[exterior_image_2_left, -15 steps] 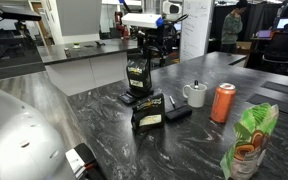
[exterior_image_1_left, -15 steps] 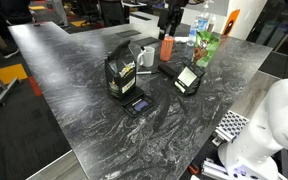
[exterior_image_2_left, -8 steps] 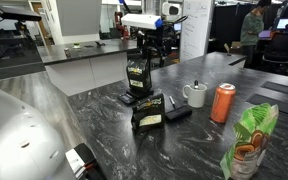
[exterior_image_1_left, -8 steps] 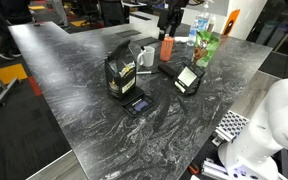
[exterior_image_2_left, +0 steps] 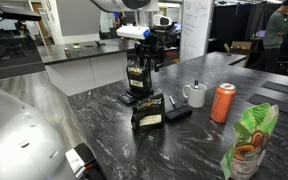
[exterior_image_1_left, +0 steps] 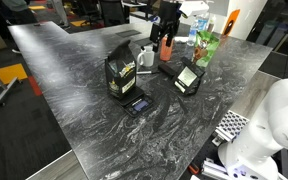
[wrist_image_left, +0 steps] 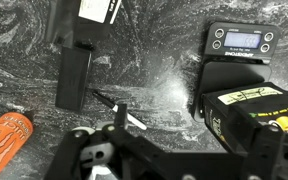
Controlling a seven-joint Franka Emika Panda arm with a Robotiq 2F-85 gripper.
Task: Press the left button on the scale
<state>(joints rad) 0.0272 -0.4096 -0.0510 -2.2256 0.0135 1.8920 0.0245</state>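
The scale [exterior_image_1_left: 137, 102] is a small flat black rectangle with a bluish patch, lying on the marble table just in front of the upright black bag [exterior_image_1_left: 119, 75]. In the wrist view the scale [wrist_image_left: 242, 40] shows its blue display with small buttons beside it, and the bag [wrist_image_left: 254, 112] lies below it. In an exterior view the scale [exterior_image_2_left: 128, 98] sits at the foot of the bag [exterior_image_2_left: 137, 72]. My gripper [exterior_image_1_left: 165, 33] hangs high over the table, between the upright bag and the mug. Its fingers [wrist_image_left: 179, 142] look open and empty.
A tilted black bag [exterior_image_1_left: 188, 78] with a pale label, a flat black bar [wrist_image_left: 74, 75], a white mug [exterior_image_1_left: 145, 57], an orange can [exterior_image_1_left: 167, 47] and a green snack bag [exterior_image_1_left: 206, 47] stand on the marble table [exterior_image_1_left: 74, 60]. The table edge runs near the robot base.
The gripper has shifted sideways and slightly lower, towards the bag. The objects on the table have not moved.
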